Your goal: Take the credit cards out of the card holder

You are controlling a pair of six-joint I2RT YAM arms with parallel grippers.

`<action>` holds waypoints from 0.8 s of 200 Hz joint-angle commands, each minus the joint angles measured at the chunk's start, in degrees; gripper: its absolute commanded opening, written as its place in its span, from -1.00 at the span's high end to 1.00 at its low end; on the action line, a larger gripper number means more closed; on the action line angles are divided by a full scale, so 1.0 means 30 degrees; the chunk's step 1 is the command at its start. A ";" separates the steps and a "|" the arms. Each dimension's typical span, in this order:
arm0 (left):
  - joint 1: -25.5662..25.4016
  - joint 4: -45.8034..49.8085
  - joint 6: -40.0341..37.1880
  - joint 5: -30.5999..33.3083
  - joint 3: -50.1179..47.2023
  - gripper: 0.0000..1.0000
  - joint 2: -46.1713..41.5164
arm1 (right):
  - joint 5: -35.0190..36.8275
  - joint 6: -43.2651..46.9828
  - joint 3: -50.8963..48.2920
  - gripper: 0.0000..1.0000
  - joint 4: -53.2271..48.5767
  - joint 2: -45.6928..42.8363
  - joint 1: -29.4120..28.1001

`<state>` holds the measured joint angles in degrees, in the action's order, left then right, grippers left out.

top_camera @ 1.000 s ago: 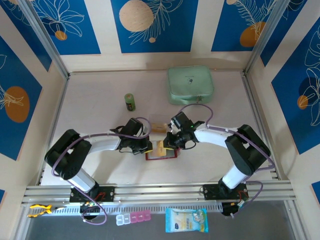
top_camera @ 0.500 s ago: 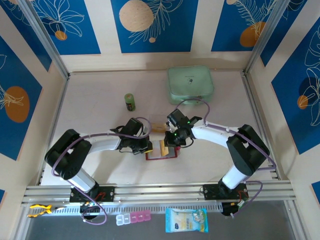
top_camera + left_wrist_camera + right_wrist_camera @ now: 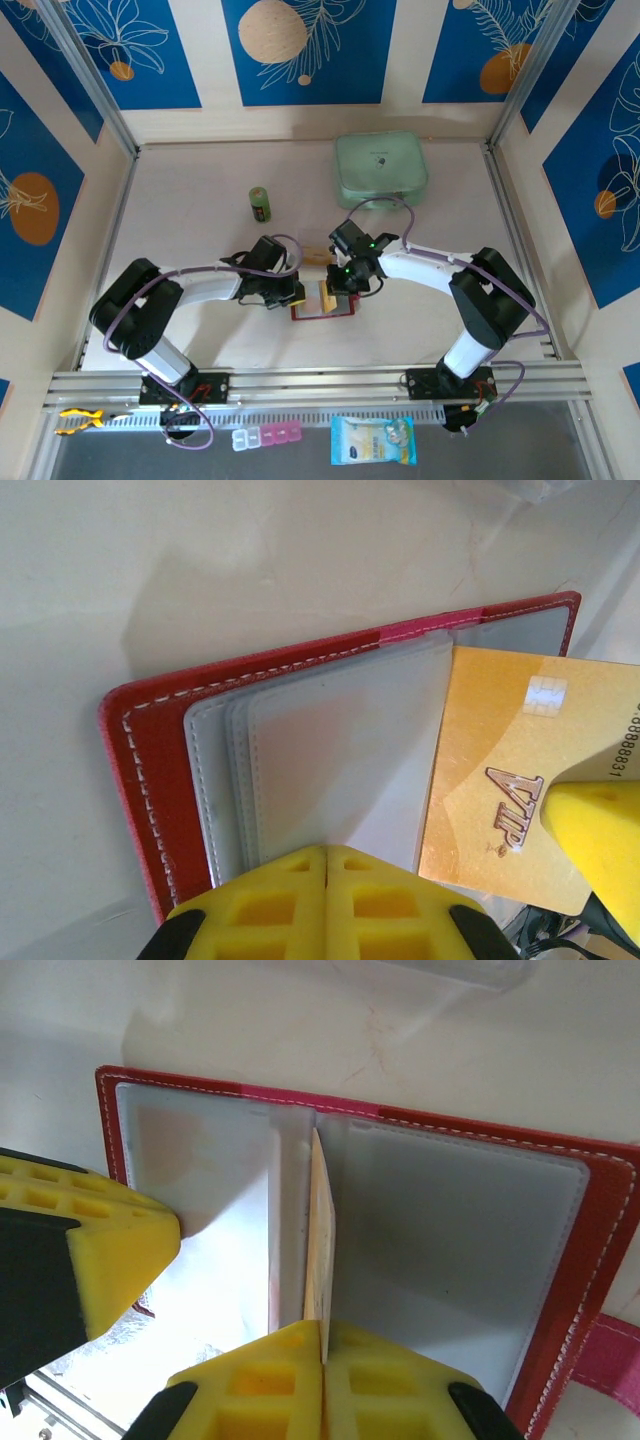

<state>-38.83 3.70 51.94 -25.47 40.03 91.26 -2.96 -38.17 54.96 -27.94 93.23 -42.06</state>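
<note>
The red card holder [image 3: 322,309] lies open on the table, its clear inner pockets [image 3: 330,750] facing up. My left gripper [image 3: 326,852] is shut, and its tips rest on the left pocket leaves [image 3: 296,294]. My right gripper [image 3: 322,1328] is shut on an orange credit card [image 3: 320,1220] marked VIP [image 3: 515,780]. That card stands on edge at the holder's spine, partly out of the pockets. The holder's red tab [image 3: 612,1356] sticks out at the right side. A second tan credit card [image 3: 318,255] lies flat on the table just behind the holder.
A mint green zip case [image 3: 381,170] sits at the back right. A small green cylinder [image 3: 260,203] stands at the back left. Tall walls close the table on three sides. A pill box [image 3: 266,436] and a blue packet [image 3: 372,440] lie below the front rail.
My right gripper has shifted a little left and turned, with the orange card in it. The left arm and the holder have stayed put.
</note>
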 commanded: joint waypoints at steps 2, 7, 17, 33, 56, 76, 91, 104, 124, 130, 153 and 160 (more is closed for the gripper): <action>-0.0122 0.0797 -0.0685 0.0266 0.0250 1.00 0.0324 | 0.0435 -0.0110 0.0370 0.88 -0.0953 -0.0241 -0.0151; -0.0100 0.0869 -0.0724 0.0281 0.0272 1.00 0.0312 | 0.0458 -0.0088 0.0415 0.88 -0.1016 -0.0325 -0.0158; -0.0081 0.0986 -0.0820 0.0321 0.0308 1.00 0.0340 | 0.0509 -0.0028 0.0456 0.90 -0.1168 -0.0538 -0.0158; -0.0078 0.1043 -0.0880 0.0372 0.0365 1.00 0.0340 | 0.0752 0.0173 0.0533 0.91 -0.1519 -0.1030 -0.0105; -0.0093 0.1121 -0.0914 0.0340 0.0481 1.00 0.0268 | 0.0812 0.0764 0.0660 0.92 -0.1941 -0.1692 0.0088; -0.0075 0.1268 -0.0994 0.0340 0.0626 0.99 0.0139 | 0.0813 0.1851 0.0933 0.93 -0.2427 -0.2122 0.0333; -0.0069 0.1452 -0.1062 0.0336 0.0775 0.99 0.0023 | 0.0632 0.3227 0.1355 0.94 -0.3003 -0.2168 0.0593; -0.0045 0.1542 -0.1083 0.0310 0.0887 0.98 -0.0111 | -0.0382 0.5257 0.1745 0.95 -0.3296 -0.2139 0.0820; -0.0037 0.1548 -0.1070 0.0446 0.0968 0.97 -0.0358 | -0.1217 0.8715 0.2633 0.94 -0.4004 -0.1929 0.0904; -0.0055 0.1547 -0.1079 0.0462 0.0982 0.96 -0.0406 | -0.1315 0.9790 0.2862 0.95 -0.4168 -0.1879 0.0932; 0.0013 0.1559 -0.1075 0.0512 0.1070 0.95 -0.0587 | -0.0880 1.3363 0.4195 0.99 -0.5090 -0.1421 0.1322; 0.0052 0.1591 -0.1082 0.0522 0.1059 0.95 -0.0668 | -0.0717 1.4272 0.4627 1.00 -0.5409 -0.1274 0.1442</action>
<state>-38.81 6.92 49.89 -24.80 41.87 91.13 -4.10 -10.66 64.42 -39.35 88.18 -38.79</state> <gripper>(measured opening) 0.044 0.050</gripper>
